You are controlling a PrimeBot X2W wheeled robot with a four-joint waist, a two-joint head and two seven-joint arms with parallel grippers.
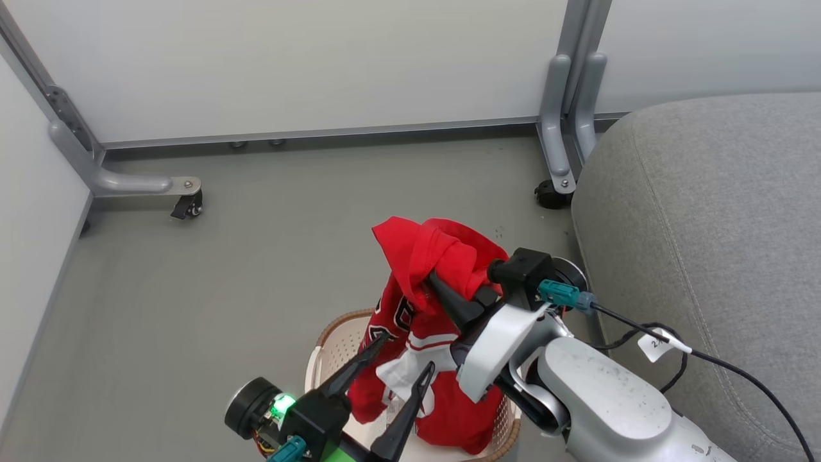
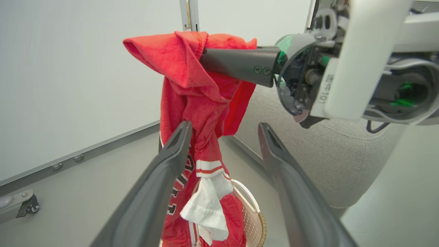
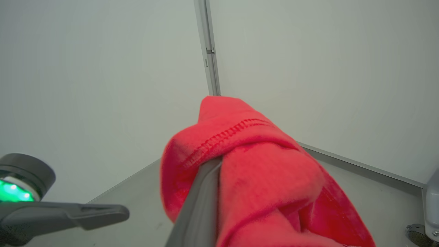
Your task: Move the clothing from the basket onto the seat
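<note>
My right gripper is pressed together, pinching the clothing at a bunched top fold. Its fingertips are buried in red cloth. In the right wrist view one finger runs up into the fabric, which wraps over it and shows a stitched hem.

The clothing hangs from that pinch, raised above the basket, with its lower end down inside the basket. In the left wrist view the red bundle drapes down from the right gripper. Black-and-white lettering, white stripe trim and a white flap sit low, over the basket rim.

My left gripper is spread wide and grips nothing. Its fingers point roughly level at the hanging cloth. In its own view the gripper brackets the lower part of the jersey. One finger is right at the fabric edge; I cannot tell whether it touches. From the right wrist, a left gripper finger is apart from the cloth.

The basket is on the grey floor, just beside the seat, which is on my right. No clothing is on the seat. White wall panels stand behind, with a caster at the left.
</note>
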